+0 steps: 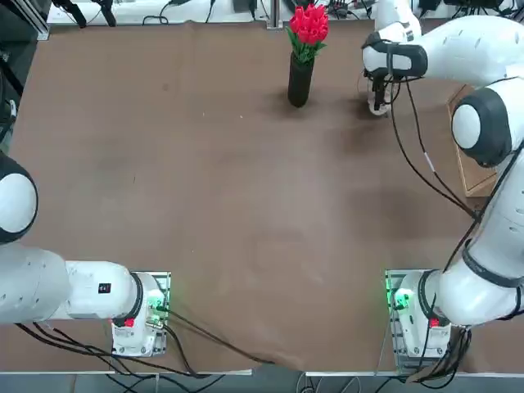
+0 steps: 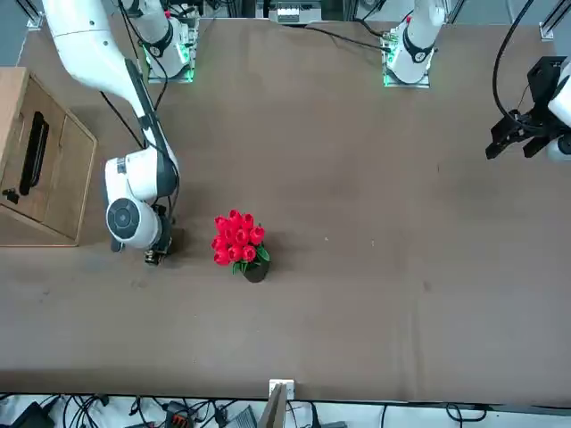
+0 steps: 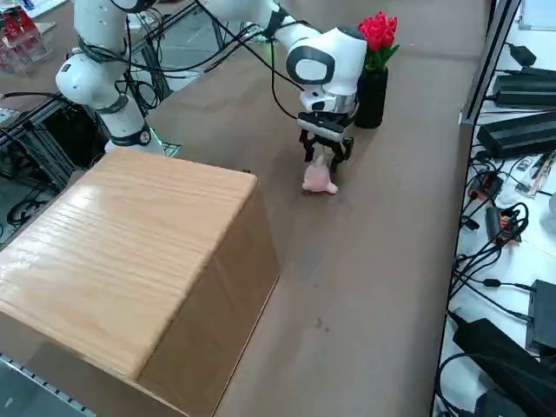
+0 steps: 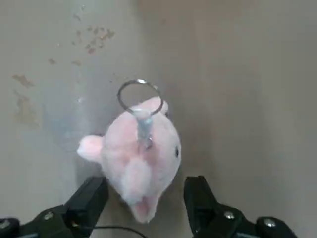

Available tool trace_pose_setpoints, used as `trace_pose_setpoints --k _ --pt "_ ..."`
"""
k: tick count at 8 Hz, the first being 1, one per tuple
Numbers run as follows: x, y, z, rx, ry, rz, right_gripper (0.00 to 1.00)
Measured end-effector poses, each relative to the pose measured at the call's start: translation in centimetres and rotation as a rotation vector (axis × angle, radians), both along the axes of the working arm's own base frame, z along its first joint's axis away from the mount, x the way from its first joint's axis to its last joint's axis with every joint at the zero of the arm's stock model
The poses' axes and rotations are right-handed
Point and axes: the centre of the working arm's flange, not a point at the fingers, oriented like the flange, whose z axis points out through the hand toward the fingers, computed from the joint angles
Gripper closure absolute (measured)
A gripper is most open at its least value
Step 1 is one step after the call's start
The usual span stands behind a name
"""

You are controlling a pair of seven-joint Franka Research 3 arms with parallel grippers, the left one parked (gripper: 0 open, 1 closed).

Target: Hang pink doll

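The bench is a wide brown surface carrying few items. A large wooden box stands at the robot's right edge of the bench; in the front view a black handle is visible on its panelled face. The right arm reaches from its base across to the far side of the bench, ending with its wrist pointing down. A black vase stands upright on the far part of the bench, near the arm's wrist but apart from it, and holds a bunch of red tulips. The right tool is low over the bench beside the vase, directly above the pink doll, with its fingers spread open; in the wrist view the two black fingertips sit on either side of the doll's lower end with a gap to the plush on each side. The pink doll lies on the bench surface, between the wooden box and the vase and clear of both. It is pale pink, with one small ear visible at its side and a dark eye. A metal ring is fixed to the doll by a short metal link and rests at its upper end
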Motion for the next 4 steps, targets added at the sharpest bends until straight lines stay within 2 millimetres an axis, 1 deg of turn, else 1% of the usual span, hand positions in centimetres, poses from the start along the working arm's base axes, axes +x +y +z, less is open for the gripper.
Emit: trace_pose_setpoints --k 2,3,4 --pt "0.2 -0.2 -0.5 -0.059 -0.042 -0.045 0.54" --pt "0.1 0.3 -0.5 -0.071 -0.05 -0.044 0.65" --pt "0.0 0.9 -0.6 -0.078 -0.053 -0.039 0.69"
